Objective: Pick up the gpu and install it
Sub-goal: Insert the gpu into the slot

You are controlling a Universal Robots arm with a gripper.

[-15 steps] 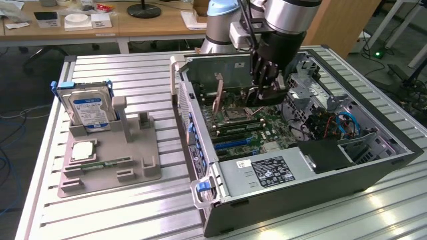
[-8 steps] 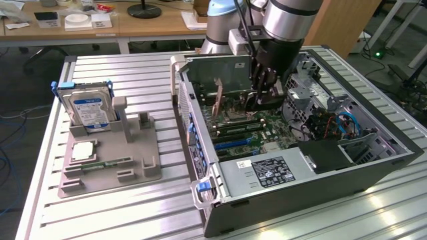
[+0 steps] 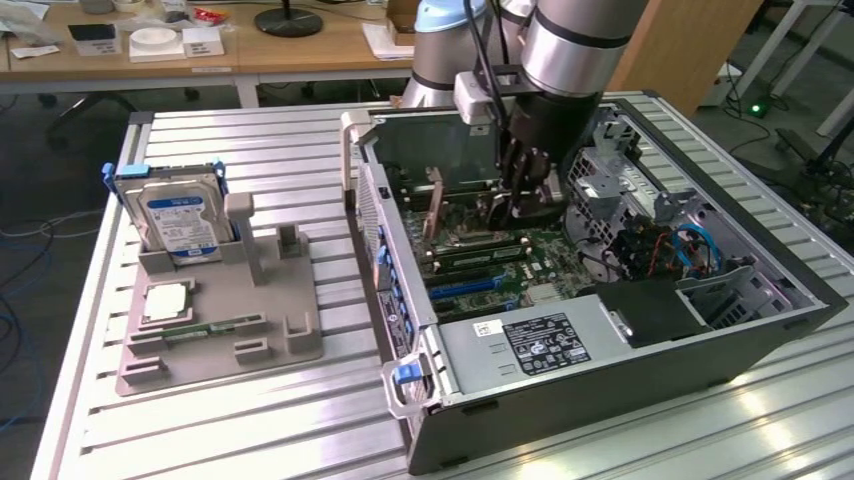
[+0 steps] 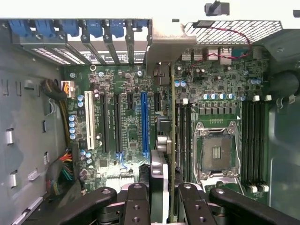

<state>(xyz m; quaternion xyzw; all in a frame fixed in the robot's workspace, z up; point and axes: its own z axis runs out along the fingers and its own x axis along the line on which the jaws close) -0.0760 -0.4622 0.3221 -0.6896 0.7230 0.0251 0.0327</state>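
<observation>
Ribbed aluminium tabletop (image 3: 240,420) carried an open black computer case (image 3: 627,400); inside that case, the black two-fingered gripper (image 4: 164,204) pinched the thin dark gpu card (image 4: 165,136) edge-on above the green motherboard (image 4: 126,122) (install step, seemingly), which called for exact alignment over a slot.
</observation>
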